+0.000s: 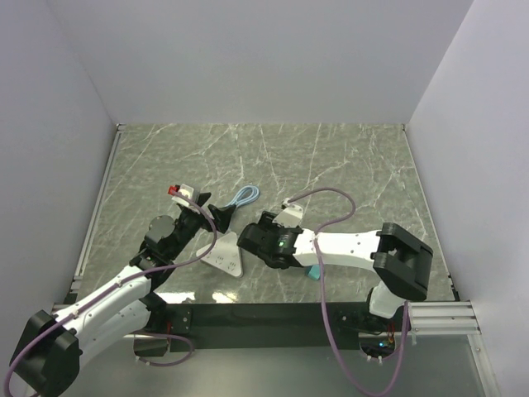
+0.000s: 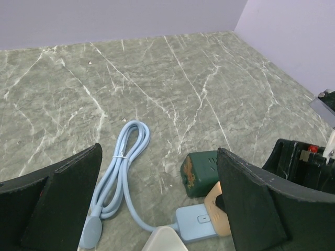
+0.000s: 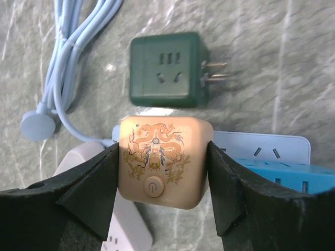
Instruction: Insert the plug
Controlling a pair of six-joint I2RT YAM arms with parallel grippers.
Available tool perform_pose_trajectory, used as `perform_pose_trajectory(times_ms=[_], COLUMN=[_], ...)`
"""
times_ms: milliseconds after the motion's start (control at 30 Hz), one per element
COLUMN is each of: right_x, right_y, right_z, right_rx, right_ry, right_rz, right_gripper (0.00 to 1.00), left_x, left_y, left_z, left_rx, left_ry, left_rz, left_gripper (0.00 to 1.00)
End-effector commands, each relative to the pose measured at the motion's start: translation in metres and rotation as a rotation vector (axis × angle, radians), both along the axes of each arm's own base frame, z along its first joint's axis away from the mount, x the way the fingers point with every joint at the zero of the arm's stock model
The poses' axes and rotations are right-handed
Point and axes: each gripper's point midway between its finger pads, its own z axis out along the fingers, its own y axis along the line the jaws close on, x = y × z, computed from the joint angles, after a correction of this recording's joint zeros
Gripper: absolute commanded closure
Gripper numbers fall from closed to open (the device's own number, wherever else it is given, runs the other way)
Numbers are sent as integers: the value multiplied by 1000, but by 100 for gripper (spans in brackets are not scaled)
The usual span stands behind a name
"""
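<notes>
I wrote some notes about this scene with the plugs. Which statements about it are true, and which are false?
1. The right gripper clamps the beige cube from both sides. True.
2. The green adapter is plugged into a socket. False: it lies unplugged, its prongs bare.
3. The left gripper is open and holds nothing. True.
4. The blue cable is stretched out straight. False: it is tied into a looped bundle.
</notes>
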Motion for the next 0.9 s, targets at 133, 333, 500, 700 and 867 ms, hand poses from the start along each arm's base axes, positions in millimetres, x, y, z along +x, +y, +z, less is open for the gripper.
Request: perform_pose_trajectory(times_ms=[133, 333, 500, 700, 867], right_x=[-30, -12, 4, 26, 45], right_y=[-119, -140, -161, -182, -196], right_z=[-51, -40, -30, -17, -13], right_rx=[-352, -396, -444, -469, -516], right_ry=[201, 164, 137, 96, 88], right_rz=[-123, -184, -235, -295, -332], right_gripper=[100, 100, 100, 100, 100], left_x=[-4, -5, -5, -5, -4], left_y=[0, 0, -1, -1, -1], left_z=[14, 15, 15, 14, 14], left_rx=[-42, -43, -43, -40, -39], left_ry=[-44, -47, -47, -46, -44], left_rz=[-16, -18, -22, -22, -21], left_gripper=[3, 4, 4, 3, 4])
